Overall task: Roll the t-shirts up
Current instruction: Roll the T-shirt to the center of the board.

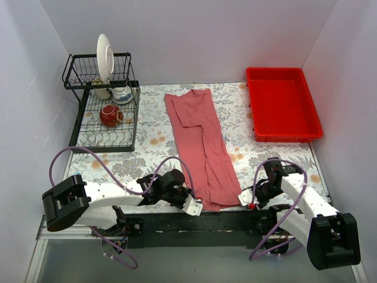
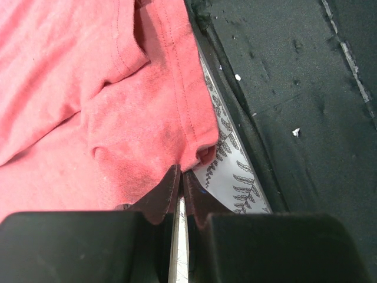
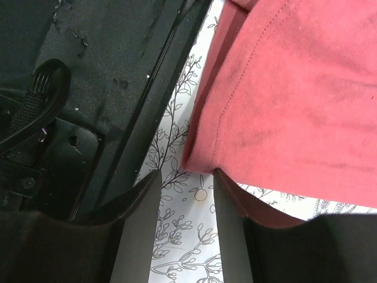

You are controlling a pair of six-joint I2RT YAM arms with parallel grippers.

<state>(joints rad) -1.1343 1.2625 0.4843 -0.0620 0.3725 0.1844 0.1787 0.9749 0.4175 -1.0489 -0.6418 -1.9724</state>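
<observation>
The salmon-pink t-shirt lies folded into a long narrow strip down the middle of the floral table, collar end far, hem end near. My left gripper sits at the hem's near-left corner. In the left wrist view its jaws are shut, their tips pinching the puckered hem of the t-shirt. My right gripper is at the near-right corner. Its jaws stand open on the tablecloth, and the hem corner of the t-shirt lies just past the tips, touching the right finger.
A bright red plastic tray stands at the back right. A black wire dish rack at the back left holds a white plate, a red mug and a patterned cup. The black base rail runs on the near side of both grippers.
</observation>
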